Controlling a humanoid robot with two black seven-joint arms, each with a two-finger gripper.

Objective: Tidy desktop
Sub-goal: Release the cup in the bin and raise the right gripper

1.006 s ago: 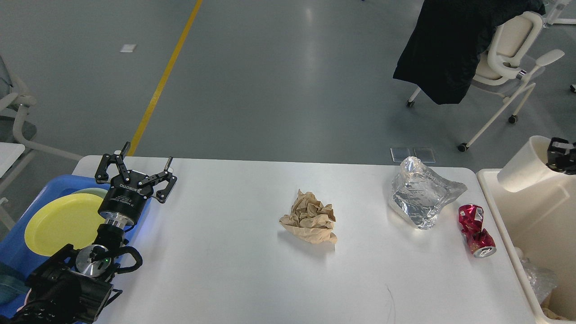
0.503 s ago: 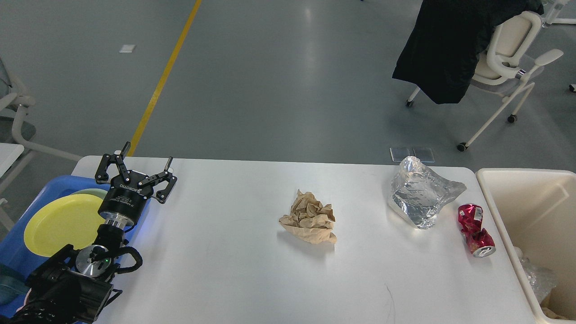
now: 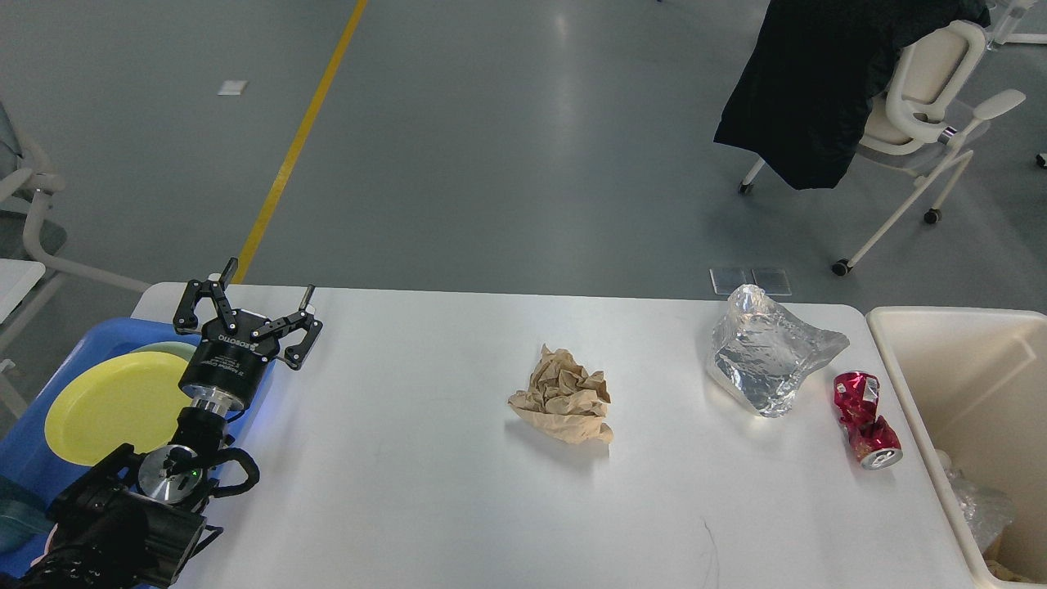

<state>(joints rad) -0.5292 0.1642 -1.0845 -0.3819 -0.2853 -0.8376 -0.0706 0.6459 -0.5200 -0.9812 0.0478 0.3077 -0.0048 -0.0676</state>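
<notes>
the desktop (image 3: pixel 425 491) fills the lower frame, white and matte, between a blue tray (image 3: pixel 33 446) on the left and a cream bin (image 3: pixel 900 360) on the right. on it, near to far: a crushed red can (image 3: pixel 865 419) just beside the bin, a brown paper wad (image 3: pixel 564 397) mid-table, a foil lump (image 3: pixel 765 360). the left gripper (image 3: pixel 260 307) hangs over the left edge, fingers spread wide, holding nothing. a yellow plate (image 3: pixel 106 405) lies in the tray. no right gripper shows.

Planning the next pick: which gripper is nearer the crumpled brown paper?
Left. The left gripper hangs open over the desktop's far-left corner, well left of the crumpled brown paper. The right gripper is not in view.
</notes>
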